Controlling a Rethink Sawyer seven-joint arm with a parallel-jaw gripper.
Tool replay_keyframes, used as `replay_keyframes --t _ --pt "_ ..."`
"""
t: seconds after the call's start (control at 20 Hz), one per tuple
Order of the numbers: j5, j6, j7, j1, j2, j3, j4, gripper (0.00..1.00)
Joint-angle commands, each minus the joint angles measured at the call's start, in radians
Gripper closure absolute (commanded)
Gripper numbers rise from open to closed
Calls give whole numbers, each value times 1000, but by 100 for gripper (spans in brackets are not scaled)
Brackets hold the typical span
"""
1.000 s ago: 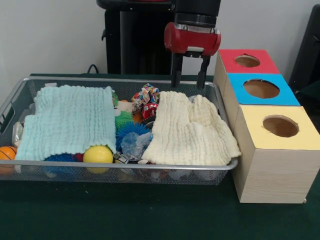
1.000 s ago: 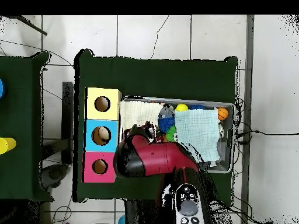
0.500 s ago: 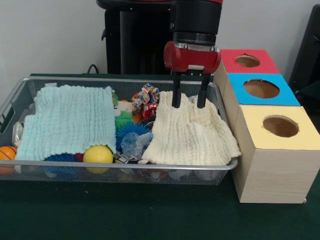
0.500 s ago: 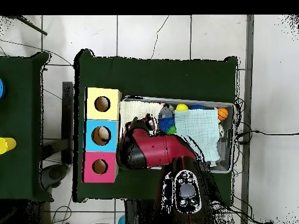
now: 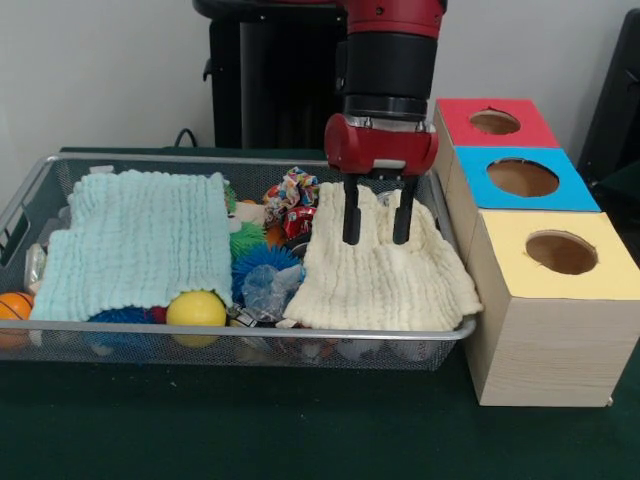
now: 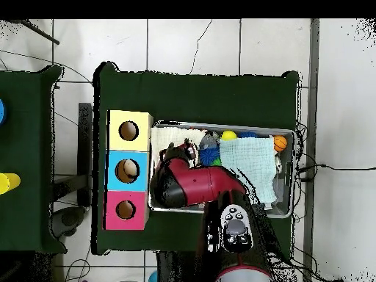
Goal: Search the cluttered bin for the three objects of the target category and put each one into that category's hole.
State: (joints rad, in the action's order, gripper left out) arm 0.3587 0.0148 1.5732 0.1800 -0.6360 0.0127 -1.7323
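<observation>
While my claw (image 5: 377, 241) hangs over the right end of the cluttered bin (image 5: 250, 334), nothing is gripped: fingers spread apart, pointing down at a slant, tips touching or just above the cream cloth (image 5: 385, 268).

Left to right in the front view: orange ball (image 5: 13, 305) at the bin's left edge, light blue cloth (image 5: 135, 240) covering the left half, yellow ball (image 5: 196, 309) against the near rim, blue spiky ball (image 5: 262, 262) and a colourful scrunchie-like thing (image 5: 293, 189) in the middle gap, then the cream cloth under me, then the wooden boxes just beside the bin's right end: yellow (image 5: 556, 256) nearest the camera, blue (image 5: 523, 179), red (image 5: 493, 123) farthest.

Key relation: cloth lies directly below the claw, its long axis running near-to-far across the bin, so my guess is a straight drop and pinch to lift it and see what's hidden. Can't tell the target category, or what's under either cloth.

Surface: dark green counter (image 5: 300, 430), bare in front. Room: bin wall and boxes close on my right, little sideways clearance there.
</observation>
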Motion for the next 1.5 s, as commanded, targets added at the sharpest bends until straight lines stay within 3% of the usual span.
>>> replay_keyframes --t 0.05,0.35,0.9,1.35,1.5 --pt "51 32 48 58 93 108 72 0" --pt "58 38 37 76 139 125 90 0" --pt "70 66 14 228 165 308 41 0" --pt "77 143 -38 329 219 379 62 0" --pt "74 154 -44 357 270 398 85 0"
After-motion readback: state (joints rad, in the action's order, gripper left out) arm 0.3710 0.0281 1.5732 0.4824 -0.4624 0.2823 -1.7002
